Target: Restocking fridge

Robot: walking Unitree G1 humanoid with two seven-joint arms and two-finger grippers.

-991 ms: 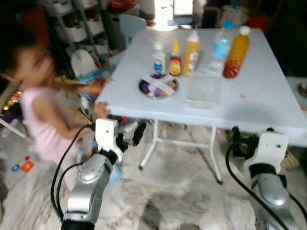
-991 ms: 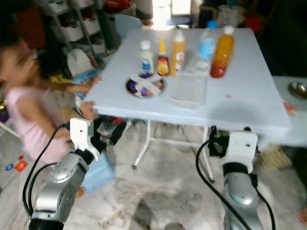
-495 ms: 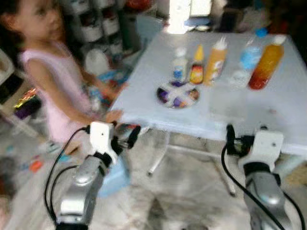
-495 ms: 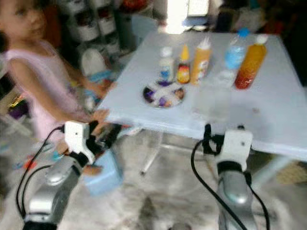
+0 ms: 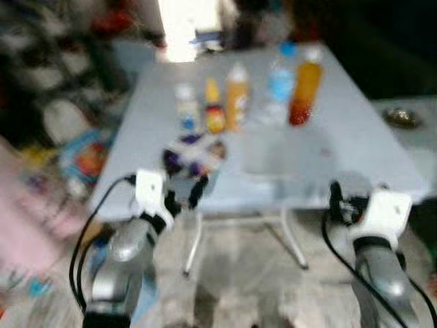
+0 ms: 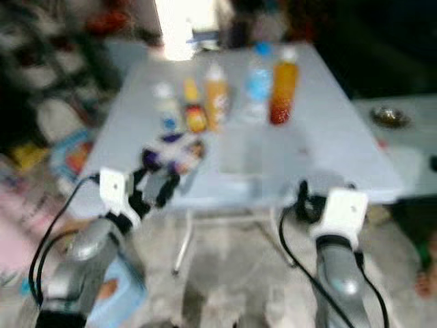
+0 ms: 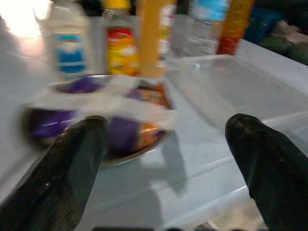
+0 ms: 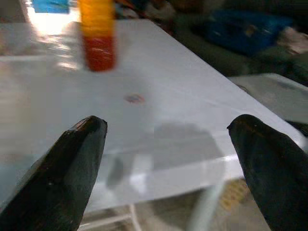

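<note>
A: Largest item?
B: Pale blue square folding worktop [image 5: 355,137] on white metal legs, standing on a mottled grey floor [image 5: 246,273]. All else is placed from it.

A: Containers?
B: Clear rectangular plastic tub [image 7: 231,91], on the worktop near its front edge. Just beside it, a round metal dish [image 7: 103,125] of purple and orange wrapped items with white strips across the top, also near the front edge.

A: Bottles?
B: One row behind the tub and dish, toward the worktop's far side. Tall orange-and-red juice bottle with white cap [image 5: 304,85]; clear water bottle with blue cap [image 5: 280,78]; orange-yellow squeeze bottle [image 5: 236,99]; small yellow-capped red-labelled bottle [image 5: 214,109]; small white bottle with blue label [image 5: 184,109].

A: Arms?
B: Left pincer [image 7: 166,159]: fingers spread wide, holding nothing, at the worktop's front edge and aimed at the dish. Right pincer [image 8: 168,166]: fingers spread wide, holding nothing, at the front edge by the worktop's right corner, facing bare surface with the juice bottle beyond.

A: Image quality?
B: Head views blurred.
</note>
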